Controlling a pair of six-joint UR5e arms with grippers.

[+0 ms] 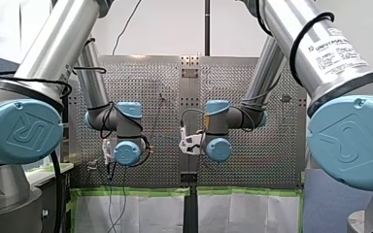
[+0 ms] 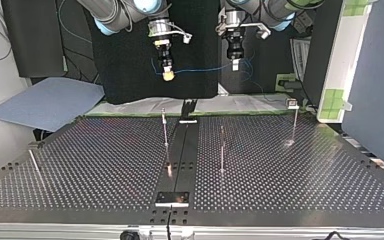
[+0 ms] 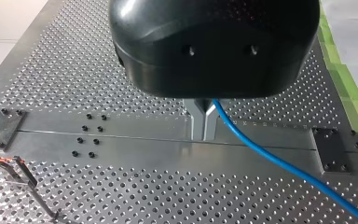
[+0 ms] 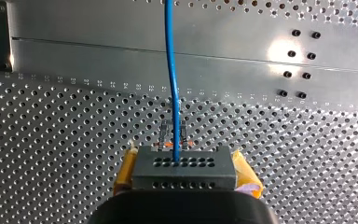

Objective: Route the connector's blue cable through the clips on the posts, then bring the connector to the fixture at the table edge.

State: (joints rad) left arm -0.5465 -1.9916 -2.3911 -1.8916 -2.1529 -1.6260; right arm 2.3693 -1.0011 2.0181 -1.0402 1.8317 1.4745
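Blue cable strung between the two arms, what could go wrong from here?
The blue cable is thin and pinched only by my left arm's narrow metal jaws, so it might slip out when pulled. The posts are slender; a taut cable could push one aside or miss its clip. The connector sits between my right arm's yellow pads; a hard tug might twist it loose.

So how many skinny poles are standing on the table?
4 poles in the top view: one near the left edge, one just left of the middle strip, one just right of it, one far right. Others may be hidden.
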